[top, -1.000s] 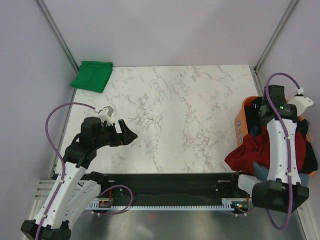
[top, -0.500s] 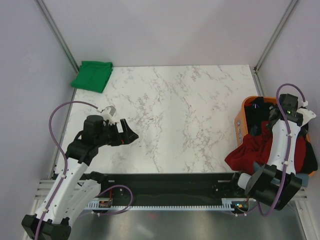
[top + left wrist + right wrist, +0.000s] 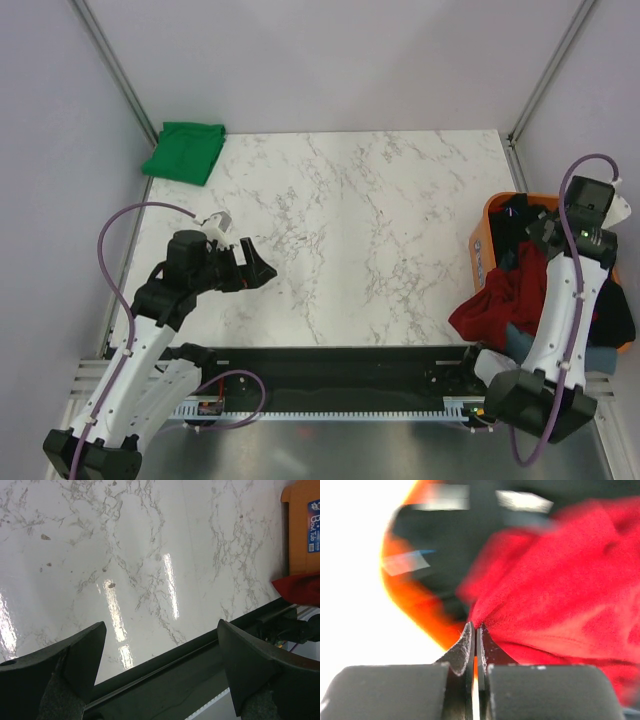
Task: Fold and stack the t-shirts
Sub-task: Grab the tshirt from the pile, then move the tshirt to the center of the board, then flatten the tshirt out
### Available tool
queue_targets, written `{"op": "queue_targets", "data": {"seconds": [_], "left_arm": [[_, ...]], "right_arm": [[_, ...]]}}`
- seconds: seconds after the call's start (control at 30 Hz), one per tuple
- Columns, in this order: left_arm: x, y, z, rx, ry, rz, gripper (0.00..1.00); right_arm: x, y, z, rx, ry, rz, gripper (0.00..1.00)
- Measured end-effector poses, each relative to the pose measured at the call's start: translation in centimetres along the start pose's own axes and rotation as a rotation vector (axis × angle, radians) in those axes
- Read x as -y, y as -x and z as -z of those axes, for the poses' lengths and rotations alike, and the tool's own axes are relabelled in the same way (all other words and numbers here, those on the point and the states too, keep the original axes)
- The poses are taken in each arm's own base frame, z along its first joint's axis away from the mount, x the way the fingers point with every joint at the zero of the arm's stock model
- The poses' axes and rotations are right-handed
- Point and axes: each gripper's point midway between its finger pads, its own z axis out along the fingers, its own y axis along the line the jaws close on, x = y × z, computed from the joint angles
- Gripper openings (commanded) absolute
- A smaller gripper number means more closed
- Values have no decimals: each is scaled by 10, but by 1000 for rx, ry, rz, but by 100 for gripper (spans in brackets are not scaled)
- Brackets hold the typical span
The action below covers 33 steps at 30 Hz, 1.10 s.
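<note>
A dark red t-shirt (image 3: 495, 305) spills over the near rim of the orange basket (image 3: 484, 235) at the right edge of the table. Black cloth (image 3: 512, 225) and a grey-blue garment (image 3: 520, 340) lie in the same pile. My right gripper (image 3: 476, 626) is over the basket, shut on a pinched fold of the red t-shirt (image 3: 560, 580). A folded bright green t-shirt (image 3: 183, 151) lies at the far left corner. My left gripper (image 3: 258, 265) hovers open over the near left of the marble table, and its wrist view shows bare tabletop and the black rail between the jaws (image 3: 160, 630).
The marble tabletop (image 3: 360, 230) runs between the two arms. A black rail (image 3: 330, 360) lines the near edge. Grey walls with metal posts close in the left, right and back sides. The basket's orange wall (image 3: 415, 605) shows left of the pinched cloth.
The right gripper went from open to shut, pinching the red t-shirt, as its wrist shifted right over the basket. The left arm has barely moved.
</note>
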Motion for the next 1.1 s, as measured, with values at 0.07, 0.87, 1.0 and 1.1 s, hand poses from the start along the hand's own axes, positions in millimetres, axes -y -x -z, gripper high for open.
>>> {"op": "queue_targets", "data": {"seconds": [0.07, 0.87, 1.0, 1.1], "left_arm": [[0, 0, 0, 1, 1, 0, 100], [-6, 5, 4, 37, 37, -5, 100], [-7, 4, 2, 30, 43, -2, 100], [-8, 3, 0, 20, 48, 2, 100]], "right_arm": [[-44, 10, 43, 47, 237, -27, 0], [-230, -46, 213, -233, 1384, 103, 98], [-207, -151, 108, -447, 978, 262, 98], [-189, -195, 110, -449, 890, 435, 98]]}}
